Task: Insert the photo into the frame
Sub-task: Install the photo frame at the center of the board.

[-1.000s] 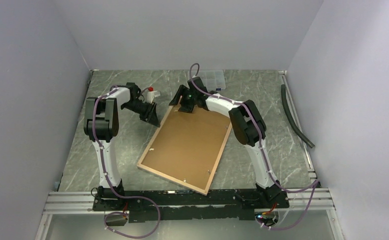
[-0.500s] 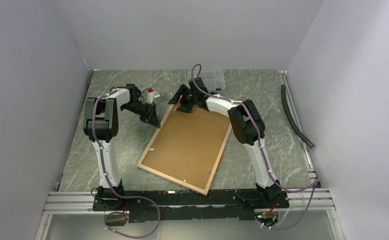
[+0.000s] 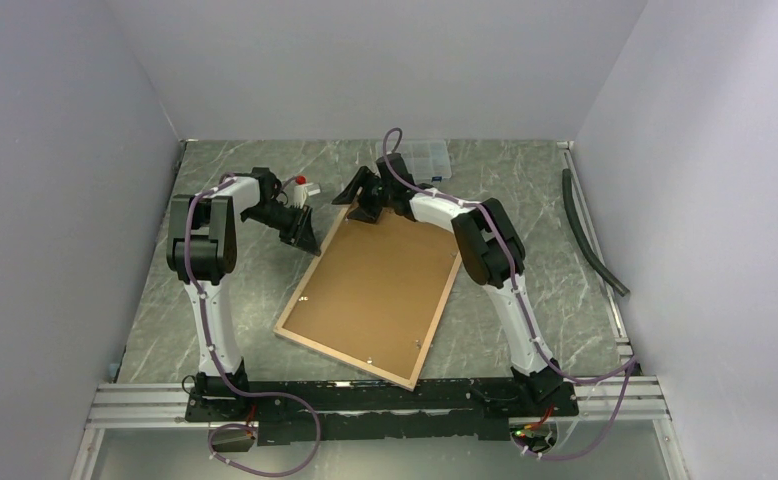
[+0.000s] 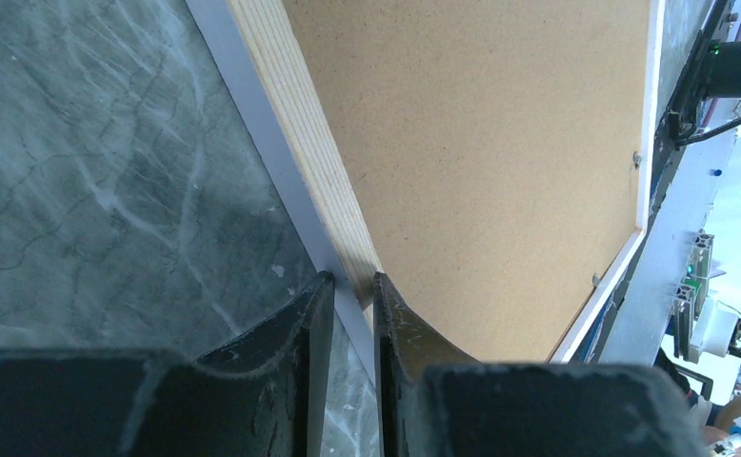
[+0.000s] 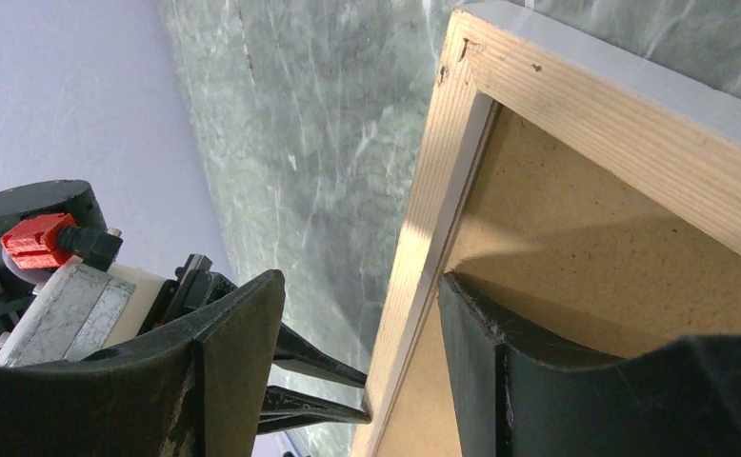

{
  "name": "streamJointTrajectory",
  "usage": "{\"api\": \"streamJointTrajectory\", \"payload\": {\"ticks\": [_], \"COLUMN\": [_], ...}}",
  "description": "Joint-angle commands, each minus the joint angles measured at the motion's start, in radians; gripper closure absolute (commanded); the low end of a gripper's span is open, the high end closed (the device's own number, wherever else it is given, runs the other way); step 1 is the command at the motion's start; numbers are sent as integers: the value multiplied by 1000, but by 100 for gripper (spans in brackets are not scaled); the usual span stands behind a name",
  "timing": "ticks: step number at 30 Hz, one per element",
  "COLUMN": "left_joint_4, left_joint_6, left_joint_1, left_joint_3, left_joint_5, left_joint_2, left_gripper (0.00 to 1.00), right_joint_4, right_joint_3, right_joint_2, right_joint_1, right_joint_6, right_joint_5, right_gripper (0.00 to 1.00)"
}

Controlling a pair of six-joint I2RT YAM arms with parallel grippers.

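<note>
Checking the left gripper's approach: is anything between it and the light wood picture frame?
Nothing visible: the left gripper straddles the edge of the light wood picture frame. A brown fibreboard backing sheet fills its back.

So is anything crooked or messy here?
The frame lies face down, brown backing up, slanted across the table rather than square with it. No photo is in sight. Nothing looks broken or spilled.

The frame [image 3: 341, 359] lies on the table [image 3: 165, 300], backing board [image 3: 375, 290] in it.
</note>
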Motion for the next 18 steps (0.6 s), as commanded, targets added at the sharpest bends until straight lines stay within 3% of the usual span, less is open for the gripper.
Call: {"api": "streamJointTrajectory", "payload": {"ticks": [1,18], "left_joint_4": [12,18], "left_joint_6": [30,36], "left_joint_1": [-7,-5], "left_joint_3": [-13,-30], "left_joint_5": [-61,-71], "left_joint_2": [-17,-40], "left_gripper": [76,78], "right_joint_4": [21,-90], "right_joint_3": [17,-29], "right_joint_2": [27,-54], "right_joint_1": [6,-42], "right_joint_6": [9,-170], "right_joint_5": [-7,4], "right_gripper": [36,33]}}
